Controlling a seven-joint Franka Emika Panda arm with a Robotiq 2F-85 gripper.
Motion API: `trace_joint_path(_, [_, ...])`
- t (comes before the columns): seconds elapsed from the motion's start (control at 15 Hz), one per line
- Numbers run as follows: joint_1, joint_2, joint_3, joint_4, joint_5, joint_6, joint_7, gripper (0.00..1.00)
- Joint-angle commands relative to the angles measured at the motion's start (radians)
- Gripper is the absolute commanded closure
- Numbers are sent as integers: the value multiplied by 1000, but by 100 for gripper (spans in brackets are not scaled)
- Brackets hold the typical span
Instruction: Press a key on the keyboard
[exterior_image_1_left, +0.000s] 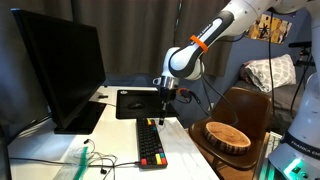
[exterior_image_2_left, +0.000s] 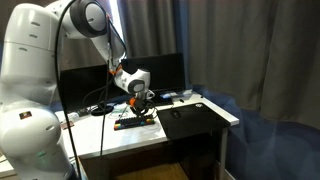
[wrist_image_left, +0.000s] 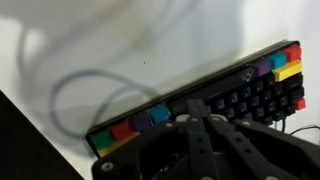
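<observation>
We hold the gripper (exterior_image_1_left: 160, 118) pointing straight down over the far end of the keyboard (exterior_image_1_left: 150, 146), which lies lengthwise on the white table (exterior_image_1_left: 118, 135) just before the black mat (exterior_image_1_left: 138, 103). In the wrist view the fingers (wrist_image_left: 200, 128) look pinched together on nothing, which we judge gives one narrow tip for a single key. Whether it touches yet, we cannot tell.

White glossy arm (exterior_image_1_left: 228, 22) w/ rounded joints, orange band (exterior_image_1_left: 203, 43) nr wrist, black jaws, black cable (exterior_image_2_left: 62, 70)
</observation>
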Motion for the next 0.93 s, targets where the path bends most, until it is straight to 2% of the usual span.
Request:
trace_joint_path(0.0, [-31,50,32,31,-29,37,-1,100])
trace_joint_path(0.87, [-75,124,58,53,-85,92,11,100])
